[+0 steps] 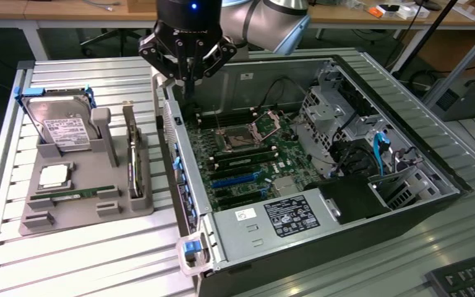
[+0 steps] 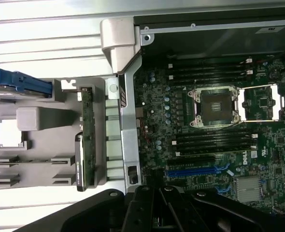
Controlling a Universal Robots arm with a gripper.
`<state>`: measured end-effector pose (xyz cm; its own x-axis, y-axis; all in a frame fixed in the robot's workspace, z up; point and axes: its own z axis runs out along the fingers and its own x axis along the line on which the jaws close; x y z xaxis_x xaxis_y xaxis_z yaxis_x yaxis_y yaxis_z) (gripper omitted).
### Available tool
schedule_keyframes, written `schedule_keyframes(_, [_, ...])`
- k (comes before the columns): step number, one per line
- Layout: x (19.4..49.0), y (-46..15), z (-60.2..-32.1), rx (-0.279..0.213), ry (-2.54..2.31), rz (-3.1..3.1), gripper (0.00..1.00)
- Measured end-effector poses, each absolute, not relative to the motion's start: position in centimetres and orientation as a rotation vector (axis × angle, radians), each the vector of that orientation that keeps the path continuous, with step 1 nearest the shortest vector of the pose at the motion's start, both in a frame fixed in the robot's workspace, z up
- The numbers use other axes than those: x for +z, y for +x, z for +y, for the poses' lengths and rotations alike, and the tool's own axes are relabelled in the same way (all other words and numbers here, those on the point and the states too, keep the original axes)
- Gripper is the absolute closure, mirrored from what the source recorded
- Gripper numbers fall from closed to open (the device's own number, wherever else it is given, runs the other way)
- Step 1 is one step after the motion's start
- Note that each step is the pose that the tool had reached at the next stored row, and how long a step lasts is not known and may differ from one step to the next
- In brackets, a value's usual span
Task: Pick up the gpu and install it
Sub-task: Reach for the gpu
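The gpu [image 1: 135, 159] is a thin card standing edge-on in a slot at the right side of the grey holder [image 1: 81, 213], which lies on the slatted table to the exterior view's left of the open computer case [image 1: 435, 179]. In the wrist view the gpu [image 2: 87, 140] shows as a narrow green-and-grey strip beside the case wall. My gripper [image 1: 190, 81] hangs shut and holding nothing above the case's rear left corner, higher than the gpu and towards the case from it. The motherboard [image 1: 254, 154] lies exposed, with blue expansion slots [image 1: 235, 179] near its middle.
The holder also carries a silver hard drive [image 1: 64, 131] in a blue bracket, a processor [image 1: 54, 176] and a green memory stick [image 1: 72, 195]. The case's metal side wall [image 1: 175, 161] stands between holder and motherboard. A keyboard [image 1: 469, 278] lies at the lower right.
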<state>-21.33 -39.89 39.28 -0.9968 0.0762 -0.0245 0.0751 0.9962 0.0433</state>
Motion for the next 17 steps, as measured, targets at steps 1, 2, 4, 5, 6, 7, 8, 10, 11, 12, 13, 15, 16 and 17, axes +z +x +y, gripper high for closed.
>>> schedule_keyframes(1, [39.28,-21.37,-39.89,0.066,0.118,3.113,0.89])
schedule_keyframes(2, [39.28,-21.4,-39.89,0.066,0.118,3.112,0.89])
schedule_keyframes(4, [39.28,-21.46,-39.89,0.066,0.118,3.112,0.89])
schedule_keyframes(5, [39.27,-21.5,-39.89,0.066,0.118,3.112,0.89])
schedule_keyframes(6, [39.27,-21.53,-39.89,0.066,0.118,3.112,0.89])
schedule_keyframes(7, [39.27,-21.56,-39.89,0.066,0.118,3.112,0.89])
schedule_keyframes(8, [39.27,-21.59,-39.89,0.066,0.118,3.113,0.89])
schedule_keyframes(10, [39.27,-21.66,-39.89,0.066,0.118,3.112,0.89])
schedule_keyframes(11, [39.27,-21.69,-39.89,0.066,0.118,3.112,0.89])
schedule_keyframes(12, [39.27,-21.74,-39.89,0.066,0.118,3.112,0.89])
schedule_keyframes(13, [39.27,-21.76,-39.89,0.066,0.118,3.113,0.89])
schedule_keyframes(15, [39.27,-21.85,-39.89,0.066,0.118,3.112,0.89])
schedule_keyframes(16, [39.26,-21.9,-39.89,0.066,0.118,3.112,0.89])
schedule_keyframes(17, [39.26,-21.94,-39.89,0.066,0.118,3.112,0.89])
